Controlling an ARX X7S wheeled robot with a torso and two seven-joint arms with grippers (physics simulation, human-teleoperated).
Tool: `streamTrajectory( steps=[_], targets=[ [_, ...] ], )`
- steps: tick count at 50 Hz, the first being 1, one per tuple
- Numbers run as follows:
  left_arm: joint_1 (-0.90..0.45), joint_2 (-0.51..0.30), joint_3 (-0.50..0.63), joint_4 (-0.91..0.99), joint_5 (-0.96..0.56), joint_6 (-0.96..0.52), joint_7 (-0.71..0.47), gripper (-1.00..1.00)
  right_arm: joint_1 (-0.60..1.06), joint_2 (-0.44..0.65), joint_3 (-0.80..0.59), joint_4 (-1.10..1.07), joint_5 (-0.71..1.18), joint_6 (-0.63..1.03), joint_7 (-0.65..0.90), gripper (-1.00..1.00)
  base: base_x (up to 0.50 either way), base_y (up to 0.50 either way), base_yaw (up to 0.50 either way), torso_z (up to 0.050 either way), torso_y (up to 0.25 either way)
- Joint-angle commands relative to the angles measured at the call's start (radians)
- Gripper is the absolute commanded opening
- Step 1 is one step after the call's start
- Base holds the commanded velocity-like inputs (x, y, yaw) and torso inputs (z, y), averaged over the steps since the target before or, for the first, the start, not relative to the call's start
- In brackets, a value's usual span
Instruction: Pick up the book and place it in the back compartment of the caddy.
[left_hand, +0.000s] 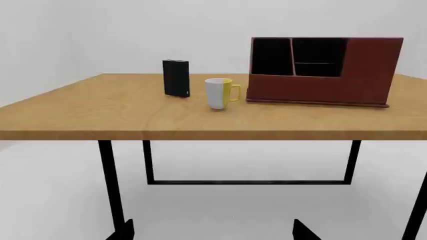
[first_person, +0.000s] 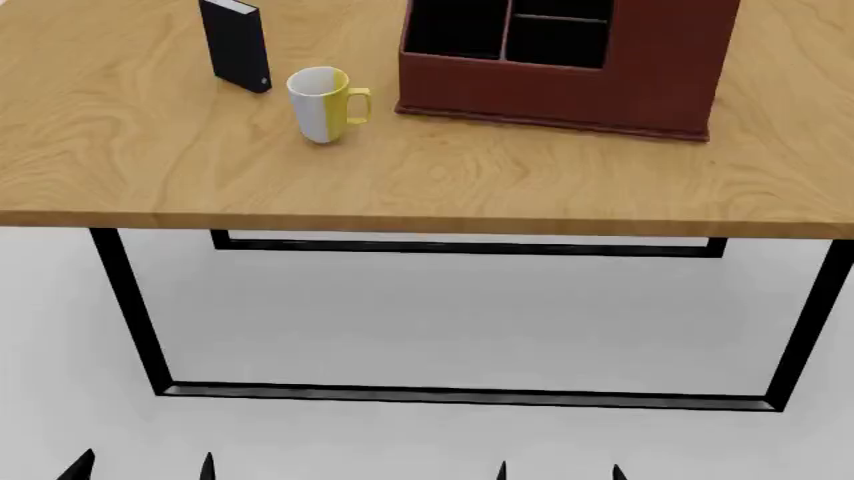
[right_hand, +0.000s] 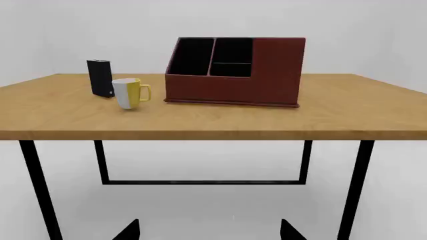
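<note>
Altogether, 1 book (first_person: 236, 43), 1 mug (first_person: 320, 104), 1 caddy (first_person: 627, 85).

No text, label, brand, number or sign can be read in any of the views. The book (first_person: 236, 44) shows only a plain black cover, the mug (first_person: 322, 104) is bare white and yellow, the caddy (first_person: 574, 62) has unmarked dark-red walls, and the wooden table (first_person: 441, 180) carries nothing but grain.

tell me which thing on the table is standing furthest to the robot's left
The book: black and upright, left of the mug and the red caddy.
</note>
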Motion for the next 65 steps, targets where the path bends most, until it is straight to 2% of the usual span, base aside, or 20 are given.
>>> streamTrajectory(
  steps=[1, 6, 10, 12, 13, 21, 28, 33, 35, 41, 44, 65],
  targets=[
    [-0.002, -0.032, 0.038, -0.003, -0.032, 0.002, -0.038, 1.0, 0.0, 0.023, -0.028, 0.002, 0.023, -0.002, 0.028, 1.0, 0.0, 0.0, 0.0, 0.0, 0.0],
    [0.006, -0.05, 0.065, -0.02, -0.001, 0.062, -0.066, 1.0, -0.004, 0.039, -0.048, -0.038, 0.033, 0.033, 0.049, 1.0, 0.0, 0.0, 0.0, 0.0, 0.0],
    [0.01, -0.063, 0.081, 0.044, -0.01, 0.05, -0.06, 1.0, -0.027, 0.059, -0.034, -0.201, 0.044, 0.121, 0.074, 1.0, 0.0, 0.0, 0.0, 0.0, 0.0],
    [-0.02, -0.077, 0.095, 0.248, 0.0, -0.047, -0.054, 1.0, 0.002, 0.093, -0.04, -0.423, 0.031, 0.311, 0.071, 1.0, 0.0, 0.0, 0.0, 0.0, 0.0],
    [-0.039, -0.071, 0.082, 0.298, -0.037, -0.105, -0.051, 1.0, 0.018, 0.102, -0.042, -0.465, 0.023, 0.351, 0.074, 1.0, 0.0, 0.0, 0.0, 0.0, 0.0],
    [-0.172, -0.096, 0.069, 0.514, -0.109, -0.314, -0.042, 1.0, 0.127, 0.146, -0.037, -0.684, 0.011, 0.557, 0.078, 1.0, 0.0, 0.0, 0.0, 0.0, 0.0],
    [-0.269, -0.112, 0.054, 0.595, -0.136, -0.419, -0.057, 1.0, 0.242, 0.165, -0.043, -0.815, 0.007, 0.722, 0.077, 1.0, 0.0, 0.0, 0.0, 0.0, 0.0],
    [-0.311, -0.119, 0.054, 0.588, -0.134, -0.419, -0.068, 1.0, 0.308, 0.179, -0.061, -0.849, 0.003, 0.801, 0.073, 1.0, 0.0, 0.0, 0.0, 0.0, 0.0],
    [-0.337, -0.121, 0.046, 0.592, -0.141, -0.43, -0.074, 1.0, 0.33, 0.211, -0.114, -0.848, -0.06, 0.84, 0.101, 1.0, 0.0, 0.0, 0.0, 0.0, 0.0],
    [-0.329, -0.143, 0.072, 0.584, -0.114, -0.399, -0.075, 1.0, 0.295, 0.214, -0.114, -0.811, -0.073, 0.763, 0.13, 1.0, 0.0, 0.0, 0.0, 0.0, 0.0],
    [-0.333, -0.15, 0.086, 0.552, -0.09, -0.37, -0.081, 1.0, 0.293, 0.221, -0.123, -0.806, -0.067, 0.775, 0.12, 1.0, 0.0, 0.0, -0.07, 0.0, 0.0],
    [-0.341, -0.166, 0.093, 0.571, -0.103, -0.394, -0.106, 1.0, 0.283, 0.222, -0.09, -0.794, -0.027, 0.74, 0.118, 1.0, -0.04, 0.0, -0.5, 0.0, 0.0]
  ],
)
